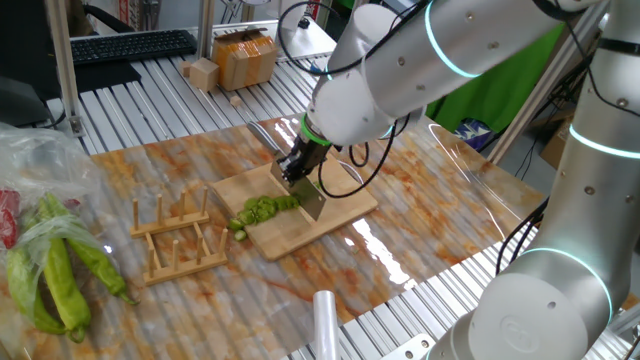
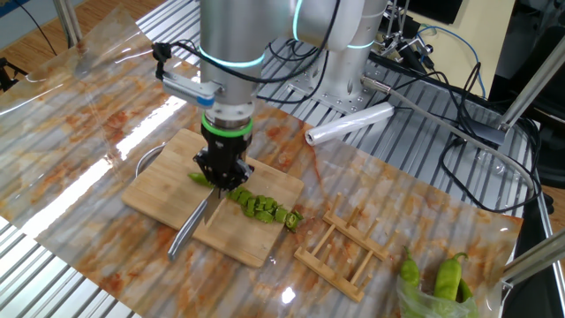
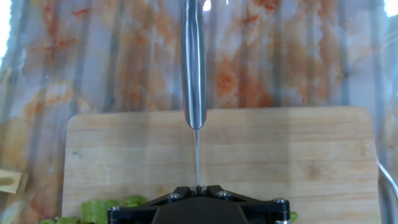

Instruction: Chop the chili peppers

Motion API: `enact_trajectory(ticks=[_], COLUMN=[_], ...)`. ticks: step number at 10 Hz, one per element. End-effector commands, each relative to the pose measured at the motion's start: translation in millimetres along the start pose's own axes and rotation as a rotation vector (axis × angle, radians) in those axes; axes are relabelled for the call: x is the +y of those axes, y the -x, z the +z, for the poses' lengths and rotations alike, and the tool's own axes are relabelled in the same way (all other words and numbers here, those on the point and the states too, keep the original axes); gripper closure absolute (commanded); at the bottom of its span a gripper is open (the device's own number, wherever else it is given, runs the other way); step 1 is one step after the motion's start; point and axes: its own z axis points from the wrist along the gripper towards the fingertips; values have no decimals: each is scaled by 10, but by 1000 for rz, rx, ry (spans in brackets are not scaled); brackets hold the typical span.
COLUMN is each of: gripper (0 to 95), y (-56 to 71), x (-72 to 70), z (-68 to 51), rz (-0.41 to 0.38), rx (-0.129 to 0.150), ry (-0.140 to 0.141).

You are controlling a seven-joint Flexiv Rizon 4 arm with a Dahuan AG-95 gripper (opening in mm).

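While down on the board:
hand [image 2: 222,179]: clamped on knife [image 2: 190,225], blade edge-down
chili peppers [image 2: 260,207]: chopped green bits in a row on cutting board [image 2: 159,187], just beside the blade
worktop [image 2: 388,212]: carrying board, wooden rack [image 2: 340,249] nearby

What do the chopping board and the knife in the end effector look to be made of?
The chopping board looks like pale wood, probably bamboo: fine parallel grain, matte, unvarnished-looking. The knife looks like bare metal, likely stainless steel: its handle is silvery with a brushed sheen and bright reflections, and the blade is thin and grey. The end effector is clamped on the blade's spine, above the cut chili pieces.
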Motion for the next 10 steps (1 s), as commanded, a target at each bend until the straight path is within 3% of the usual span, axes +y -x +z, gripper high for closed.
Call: enact_trajectory(ticks=[1, 5, 10], gripper=[950, 950, 950], y=[-24, -59, -78], x=[15, 21, 35], z=[-74, -59, -84], rz=[-3, -3, 1], rx=[5, -14, -16], ry=[15, 10, 10])
